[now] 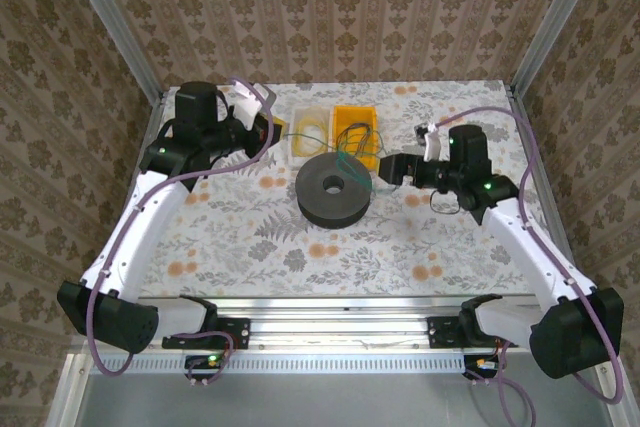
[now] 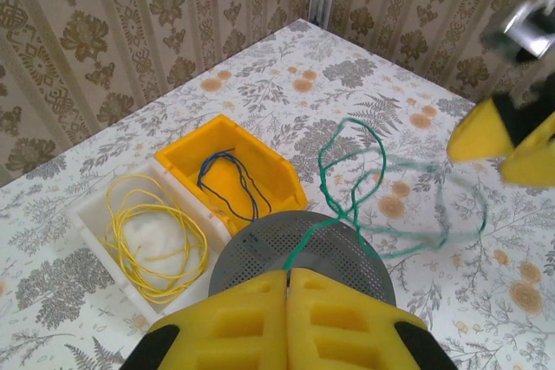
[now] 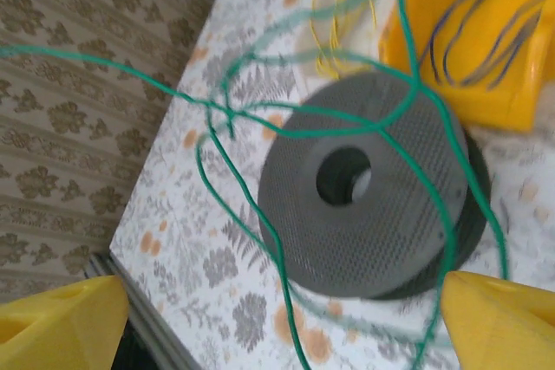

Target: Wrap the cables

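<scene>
A green cable (image 2: 307, 243) runs out from between the fingertips of my left gripper (image 2: 288, 273), which is shut on its end. From there it rises in loose loops over the black spool (image 2: 347, 257) in the middle of the table. In the top view my left gripper (image 1: 264, 131) is beside the white bin. My right gripper (image 1: 383, 169) hovers just right of the spool (image 1: 315, 197). It stands open in the right wrist view (image 3: 282, 290), with blurred loops of the green cable (image 3: 274, 236) hanging between its fingers, gripped by neither. The spool (image 3: 381, 231) lies below.
A white bin (image 2: 87, 205) holds a coil of yellow cable (image 2: 121, 244). Beside it a yellow bin (image 2: 186, 158) holds a dark blue cable (image 2: 230, 184). Both bins stand just behind the spool. Walls enclose the table at the back and sides.
</scene>
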{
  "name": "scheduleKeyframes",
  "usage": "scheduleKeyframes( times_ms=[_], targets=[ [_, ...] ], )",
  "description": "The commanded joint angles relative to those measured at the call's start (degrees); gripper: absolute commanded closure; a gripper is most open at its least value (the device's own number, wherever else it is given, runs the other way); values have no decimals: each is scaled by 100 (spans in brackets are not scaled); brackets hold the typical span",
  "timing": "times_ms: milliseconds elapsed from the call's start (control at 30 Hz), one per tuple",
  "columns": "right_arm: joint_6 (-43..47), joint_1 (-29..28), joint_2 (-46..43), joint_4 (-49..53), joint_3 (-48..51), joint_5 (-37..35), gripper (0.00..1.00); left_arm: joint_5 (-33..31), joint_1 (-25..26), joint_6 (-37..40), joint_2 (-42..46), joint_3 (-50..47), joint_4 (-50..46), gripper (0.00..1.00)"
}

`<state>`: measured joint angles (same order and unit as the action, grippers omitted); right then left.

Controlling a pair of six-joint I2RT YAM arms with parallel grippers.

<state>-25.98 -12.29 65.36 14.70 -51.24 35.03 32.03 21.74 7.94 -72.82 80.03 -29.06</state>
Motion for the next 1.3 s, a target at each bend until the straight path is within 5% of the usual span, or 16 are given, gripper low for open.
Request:
scheduleKeyframes(
  times_ms=[0, 733, 1033, 1267],
  targets=[
    [-654, -41, -181, -788, 285, 266, 7, 20, 32, 71, -49, 224, 127, 100],
    [-1016, -52, 212, -1552, 545, 342, 26, 160, 46, -19, 38, 270, 210, 100],
    [-749, -71, -307, -1463, 868, -974, 27, 184, 46, 9, 91, 263, 181, 100],
    [-910, -61, -47, -1717, 977, -716, 28, 239, 59, -13, 160, 250, 214, 100]
  ],
)
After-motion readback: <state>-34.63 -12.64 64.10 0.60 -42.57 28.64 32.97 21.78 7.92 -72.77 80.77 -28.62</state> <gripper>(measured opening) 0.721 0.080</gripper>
